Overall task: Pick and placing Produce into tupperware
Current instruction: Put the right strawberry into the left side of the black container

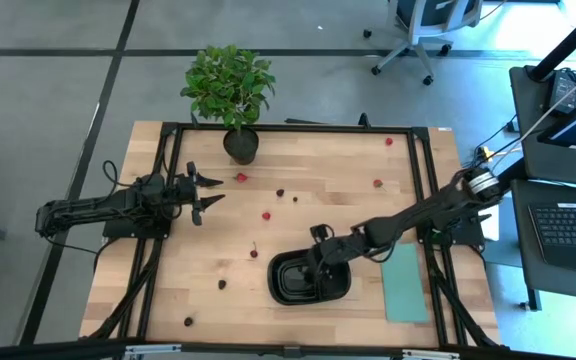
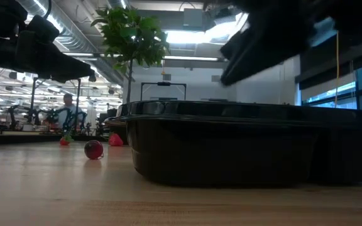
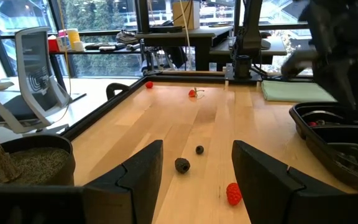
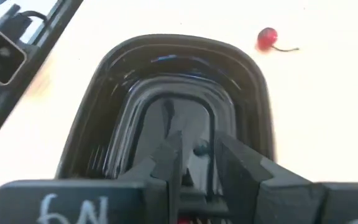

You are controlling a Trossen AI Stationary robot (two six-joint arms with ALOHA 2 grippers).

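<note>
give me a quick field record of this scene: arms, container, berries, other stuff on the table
left gripper: open, empty, hovering above the table near the potted plant
right gripper: over the black tupperware, fingers slightly apart, pointing into a compartment
held item: none visible in either gripper
berries: red and dark pieces scattered over the wooden table, most lying between the plant and the tupperware
berry in tupperware: one red piece shows inside in the left wrist view
teal mat: flat beside the tupperware, on the right arm's side

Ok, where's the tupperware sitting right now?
High view: the tupperware is near the table's front edge, right of centre, beside the teal mat, with the right gripper over it.
</note>
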